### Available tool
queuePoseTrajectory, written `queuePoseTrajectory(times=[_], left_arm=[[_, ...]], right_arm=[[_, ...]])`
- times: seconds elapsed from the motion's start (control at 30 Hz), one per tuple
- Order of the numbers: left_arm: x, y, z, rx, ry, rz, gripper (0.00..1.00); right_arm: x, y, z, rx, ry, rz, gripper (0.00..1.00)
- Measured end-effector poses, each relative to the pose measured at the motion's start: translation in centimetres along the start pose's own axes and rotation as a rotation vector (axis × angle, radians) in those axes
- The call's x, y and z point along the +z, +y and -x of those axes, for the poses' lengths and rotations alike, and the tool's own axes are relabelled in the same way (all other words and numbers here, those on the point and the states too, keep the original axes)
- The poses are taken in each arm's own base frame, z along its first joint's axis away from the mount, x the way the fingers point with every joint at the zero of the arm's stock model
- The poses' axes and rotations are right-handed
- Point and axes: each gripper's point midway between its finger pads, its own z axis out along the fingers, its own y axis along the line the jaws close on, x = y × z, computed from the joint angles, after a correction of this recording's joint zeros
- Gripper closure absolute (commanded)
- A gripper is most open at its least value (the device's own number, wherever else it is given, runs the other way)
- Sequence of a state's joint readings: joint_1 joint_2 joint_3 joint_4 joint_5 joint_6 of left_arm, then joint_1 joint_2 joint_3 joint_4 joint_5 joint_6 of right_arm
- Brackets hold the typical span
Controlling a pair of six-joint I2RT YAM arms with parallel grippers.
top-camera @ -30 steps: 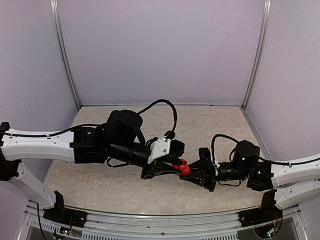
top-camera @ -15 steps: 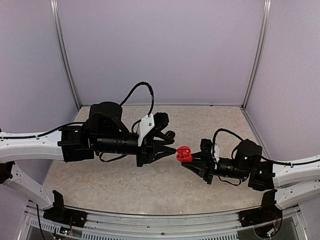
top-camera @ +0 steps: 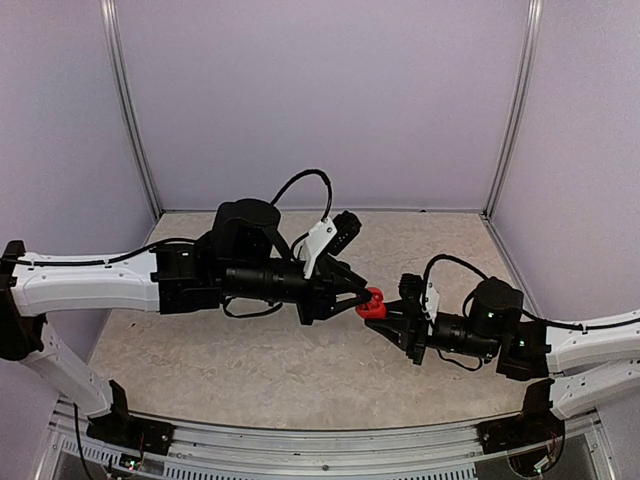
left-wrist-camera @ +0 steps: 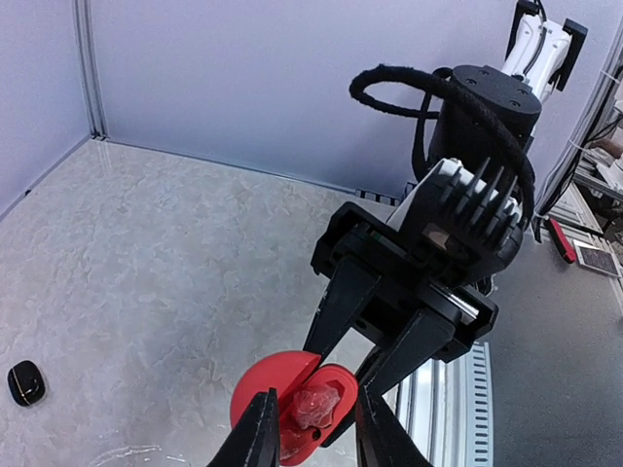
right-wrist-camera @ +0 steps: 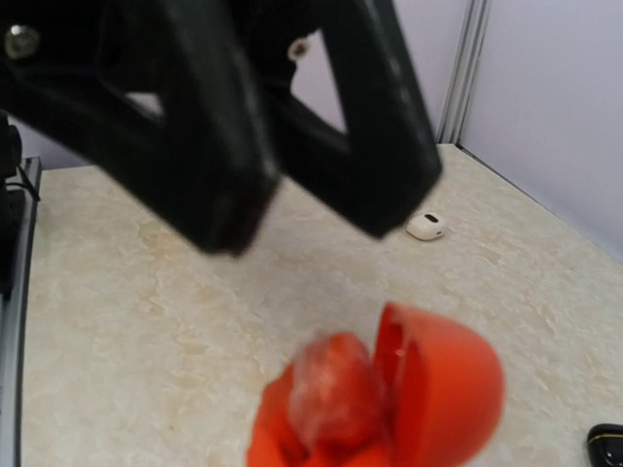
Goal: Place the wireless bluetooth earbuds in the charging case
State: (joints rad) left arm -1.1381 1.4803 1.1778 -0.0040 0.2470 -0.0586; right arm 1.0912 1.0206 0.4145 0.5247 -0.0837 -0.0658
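You have one red charging case point(left-wrist-camera: 265, 387), hinged open and held above the table point(left-wrist-camera: 146, 253), at the bottom centre of the left wrist view. Your right gripper point(top-camera: 388, 312) pinches it from the far side. One red earbud point(left-wrist-camera: 316, 407) sits in the case's open mouth. The two fingers of your left gripper point(top-camera: 358, 292) stand narrowly apart, short of that earbud. They are not pressing on it. Two small pieces lie on the table well apart from the case. One is black point(left-wrist-camera: 26, 382), at the lower left of the left wrist view. One is white point(right-wrist-camera: 425, 226), right of centre in the right wrist view.
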Motion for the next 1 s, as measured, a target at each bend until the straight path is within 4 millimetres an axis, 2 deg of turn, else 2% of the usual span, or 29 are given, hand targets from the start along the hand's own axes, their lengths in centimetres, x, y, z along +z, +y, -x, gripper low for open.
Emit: queuePoseTrajectory(times=[0.4,0.7,1.0], left_arm=[[1.3,0.9,-2.0,-0.074,0.074,0.007,0.73],[1.5,0.8,-1.7,-0.098,0.081,-0.013,0.68],[1.5,0.2,-1.9,-0.097,0.09,-0.054,0.74]], right_arm=[[0.0,-0.4,-0.1,0.0,0.008,-0.025,1.0],[-0.1,-0.6,-0.3,0.0,0.015,-0.035,1.0],[0.0,-0.3,-0.2,-0.001,0.011,-0.018,1.0]])
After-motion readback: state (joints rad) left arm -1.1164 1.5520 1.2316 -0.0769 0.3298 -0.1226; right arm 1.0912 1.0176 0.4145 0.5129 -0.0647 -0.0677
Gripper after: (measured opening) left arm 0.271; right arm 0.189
